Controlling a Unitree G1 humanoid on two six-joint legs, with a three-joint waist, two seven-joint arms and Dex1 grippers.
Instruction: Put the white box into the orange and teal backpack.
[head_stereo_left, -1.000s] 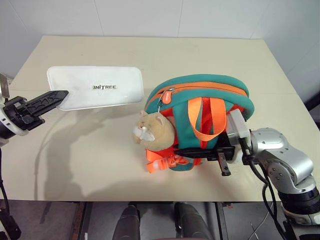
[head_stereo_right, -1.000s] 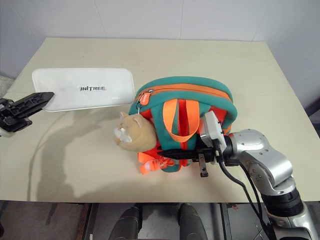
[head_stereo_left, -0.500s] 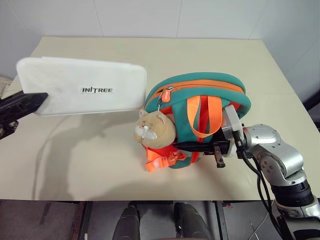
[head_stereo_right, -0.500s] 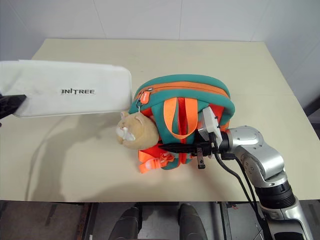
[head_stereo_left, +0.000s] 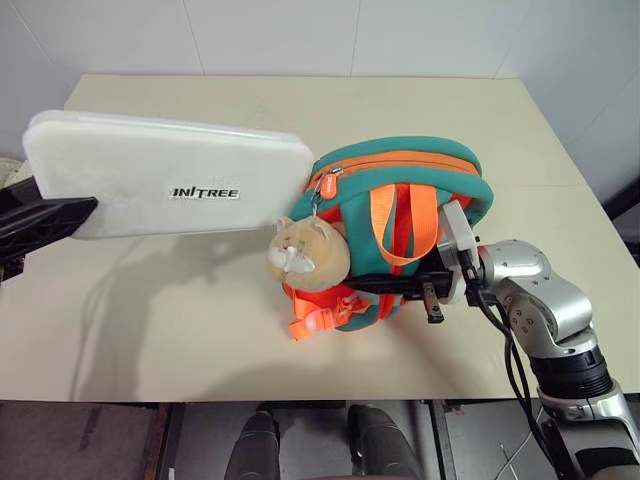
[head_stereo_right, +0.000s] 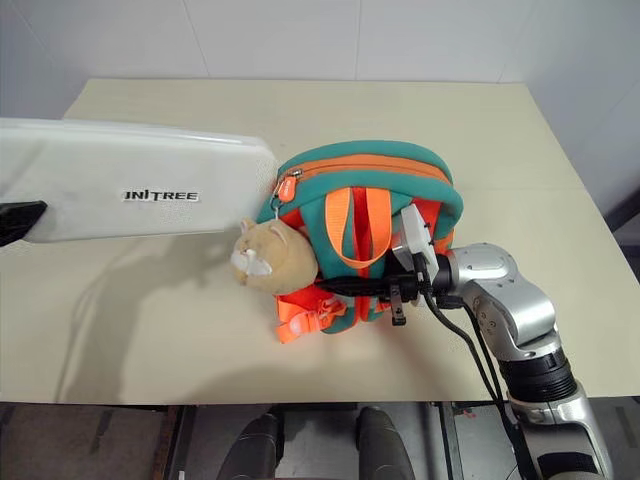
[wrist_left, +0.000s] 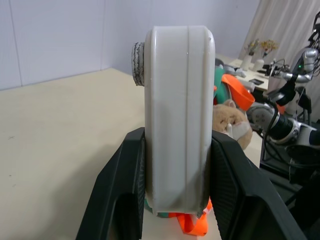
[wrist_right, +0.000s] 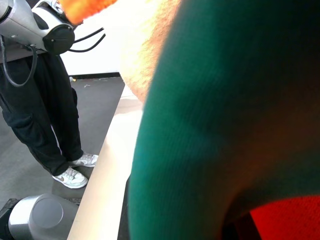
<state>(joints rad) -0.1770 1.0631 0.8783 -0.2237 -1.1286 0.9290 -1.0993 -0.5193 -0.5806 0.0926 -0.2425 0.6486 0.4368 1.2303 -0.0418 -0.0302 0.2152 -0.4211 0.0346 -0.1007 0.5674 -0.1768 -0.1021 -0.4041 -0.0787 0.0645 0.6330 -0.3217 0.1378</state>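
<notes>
Where the head views look down on the table (head_stereo_left: 150, 320), the left gripper (head_stereo_left: 45, 222) holds the white box (head_stereo_left: 165, 175) aloft, its far end just beside the orange and teal backpack (head_stereo_left: 400, 180). Right gripper (head_stereo_left: 375, 284) is clamped on the backpack's lower straps. Left wrist view: both fingers (wrist_left: 122, 200) pinch the box edge-on. Right wrist view: teal fabric pressed close, a person's legs (wrist_right: 47, 120) beyond.

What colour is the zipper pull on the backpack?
The zipper pull on the backpack is orange, clearest in the left eye view.
</notes>
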